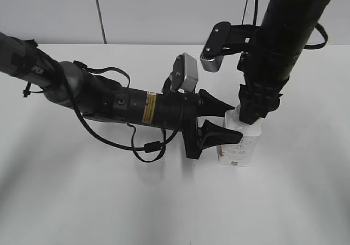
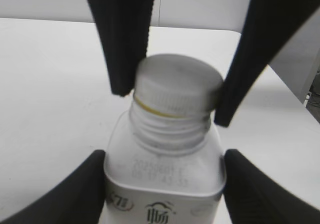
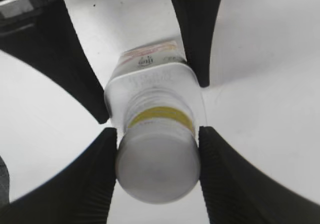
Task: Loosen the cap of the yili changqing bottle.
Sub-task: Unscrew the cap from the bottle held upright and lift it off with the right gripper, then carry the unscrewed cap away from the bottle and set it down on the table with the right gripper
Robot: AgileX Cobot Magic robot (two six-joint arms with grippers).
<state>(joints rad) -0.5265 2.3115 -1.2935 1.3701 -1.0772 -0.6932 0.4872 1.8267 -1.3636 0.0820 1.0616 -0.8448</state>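
Yili changqing bottle [image 1: 240, 144], right-centre on desk [image 1: 109, 201]: left tool [image 1: 219, 122] clamps body, right tool [image 3: 157, 156] clamps ribbed cap [image 2: 177, 86]. Prob. light, thin-walled; grip cap rim.

cap [image 2: 179, 86]: white plastic, matt on its flat top, fine ribbing seen around the rim
yili changqing bottle [image 2: 165, 171]: white, smooth, slightly satin plastic-like body; moulded threads shown on the neck; pink-red print on the side
left gripper [image 1: 217, 120]: black fingers, matt, plastic-like
right gripper [image 3: 157, 156]: black fingers [image 3: 97, 184] with fine ribbed inner faces, matt
table [image 1: 82, 201]: white, smooth, faintly sheened
wrist camera housing [image 1: 186, 73]: grey, smooth, metal-like
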